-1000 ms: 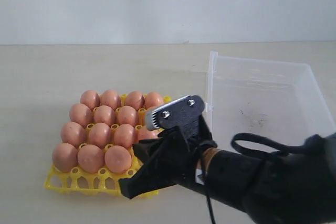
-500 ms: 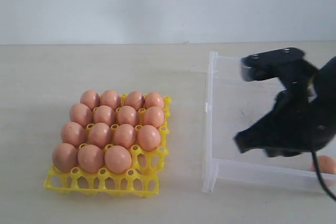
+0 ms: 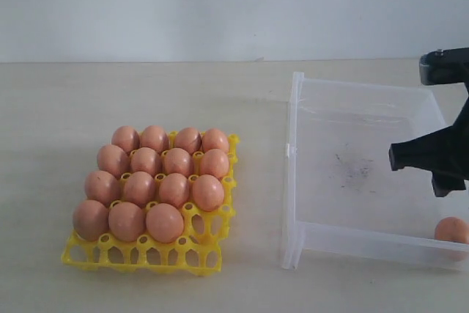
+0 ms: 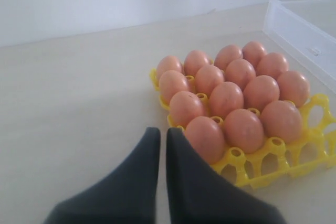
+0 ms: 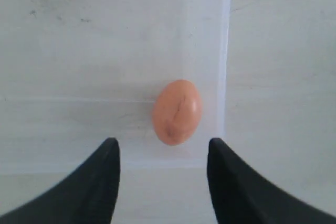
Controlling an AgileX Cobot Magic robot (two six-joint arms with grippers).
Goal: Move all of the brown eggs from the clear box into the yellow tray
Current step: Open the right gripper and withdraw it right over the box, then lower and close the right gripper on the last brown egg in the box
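Pale beige tabletop (image 3: 146, 93) with a matte, faintly grained finish runs back to a plain white wall (image 3: 220, 5), and the light across both is soft and even. On the left of the exterior view the yellow tray (image 3: 139, 258) sits flat on this surface, and fifteen brown eggs (image 3: 174, 190) stand in its cups, filling every one except the near-right corner cup. Well apart from it to the right lies the clear box (image 3: 293, 181), its transparent floor marked by a few dark smudges (image 3: 352, 166). A single brown egg (image 3: 452, 231) rests on its side in the box's near-right corner, just beside the low walls. The right gripper (image 5: 161, 148) hangs over that egg with its black jaws spread wide and nothing between them. They stand apart from the shell and do not touch it. The left gripper (image 4: 161, 132) hangs well above the table just beside the tray's corner, its jaws drawn together with only a thin slit between them, holding nothing.
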